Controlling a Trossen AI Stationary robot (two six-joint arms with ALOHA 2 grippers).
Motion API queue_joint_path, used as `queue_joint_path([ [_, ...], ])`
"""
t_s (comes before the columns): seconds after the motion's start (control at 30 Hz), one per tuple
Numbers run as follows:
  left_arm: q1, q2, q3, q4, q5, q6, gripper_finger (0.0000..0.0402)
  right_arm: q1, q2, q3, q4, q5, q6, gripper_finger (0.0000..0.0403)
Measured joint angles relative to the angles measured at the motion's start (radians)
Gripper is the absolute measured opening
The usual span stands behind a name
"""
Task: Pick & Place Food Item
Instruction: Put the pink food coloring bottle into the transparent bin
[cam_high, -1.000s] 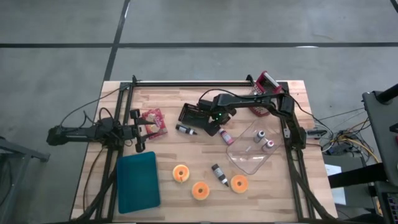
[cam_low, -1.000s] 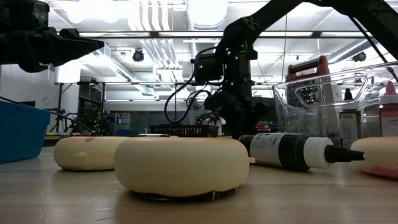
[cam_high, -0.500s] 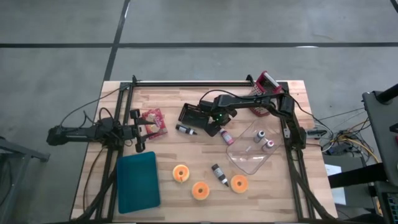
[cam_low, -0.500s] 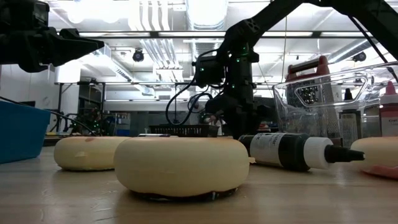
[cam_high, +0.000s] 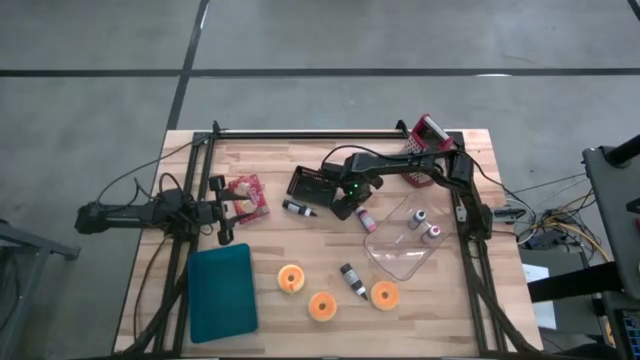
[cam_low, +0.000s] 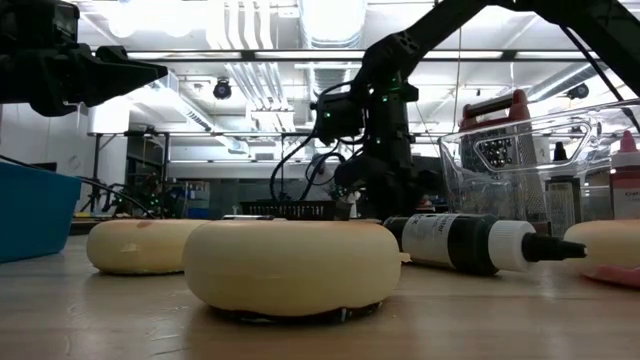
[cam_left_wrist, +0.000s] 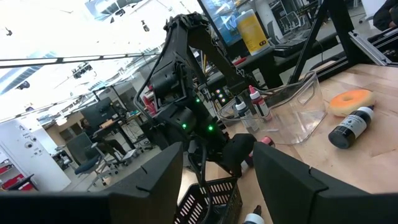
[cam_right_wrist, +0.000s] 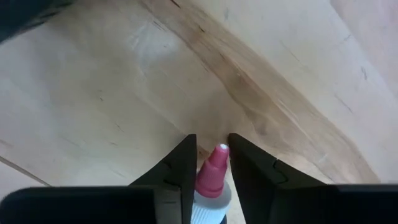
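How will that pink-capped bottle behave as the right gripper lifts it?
Probably light and rigid: the pink-capped bottle is small plastic. The right gripper flanks its tapered nozzle, so it may slip or pivot. It lies on its side on the table, so a drop would likely roll.

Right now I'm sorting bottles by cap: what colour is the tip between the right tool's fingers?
Pink, on a white collar; the right wrist view shows it best.
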Motion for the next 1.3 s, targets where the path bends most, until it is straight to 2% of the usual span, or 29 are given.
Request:
queue_joint_path([
  [0.27, 0.000, 0.000, 0.000, 0.000, 0.000, 0.000, 0.0200, 0.000, 0.000, -0.005, -0.005, 0.002, 0.025, 0.0055],
  [1.3, 0.000, 0.000, 0.000, 0.000, 0.000, 0.000, 0.0200, 0.001, -0.002, 0.000, -0.010, -0.016, 0.036, 0.0043],
])
